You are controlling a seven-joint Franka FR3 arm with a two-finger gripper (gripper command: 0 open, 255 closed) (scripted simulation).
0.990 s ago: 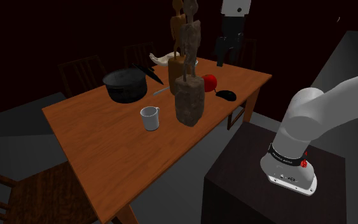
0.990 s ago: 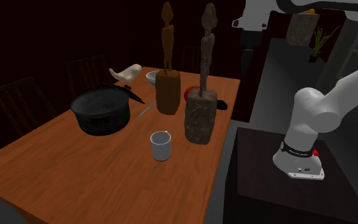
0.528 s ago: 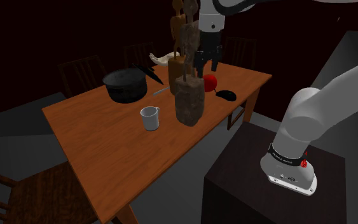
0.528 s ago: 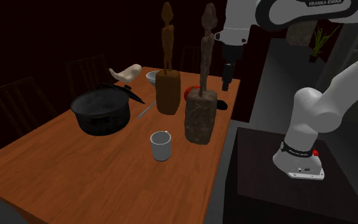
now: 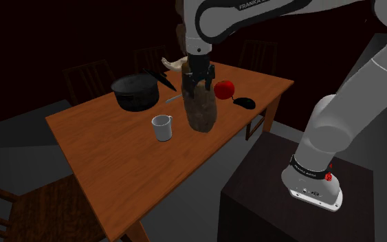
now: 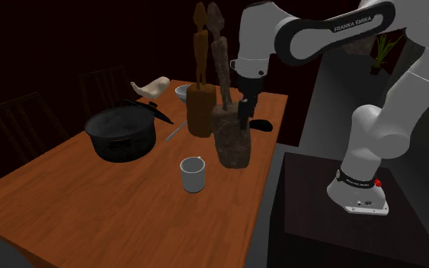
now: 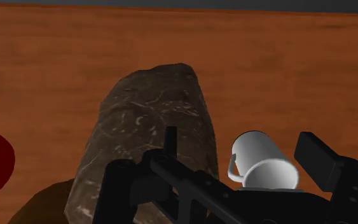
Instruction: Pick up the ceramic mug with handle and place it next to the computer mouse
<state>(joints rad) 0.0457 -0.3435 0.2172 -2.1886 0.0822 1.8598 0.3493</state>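
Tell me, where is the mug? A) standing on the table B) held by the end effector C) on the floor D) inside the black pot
A: the mug stands upright on the table, apart from the end effector, which is over by the statue.

Desk (image 7: pixel 266 70): wood, warm orange-brown, fine streaky grain, low satin sheen. Mug (image 7: pixel 264 162): smooth pale grey-white with a soft highlight on the wall; glazed or metal, can't tell. Near sculpture base (image 7: pixel 149 127): rough, pitted, mottled grey-brown, stone-like, matt. Far sculpture base (image 6: pixel 200 110): smoother, brown, wood-like. Pot (image 5: pixel 135 93): black, smooth, dull sheen. Red ball (image 5: pixel 225 89): glossy. End effector (image 5: pixel 200 86): matt black. Arm shells (image 6: pixel 312 34): smooth white, slight gloss.
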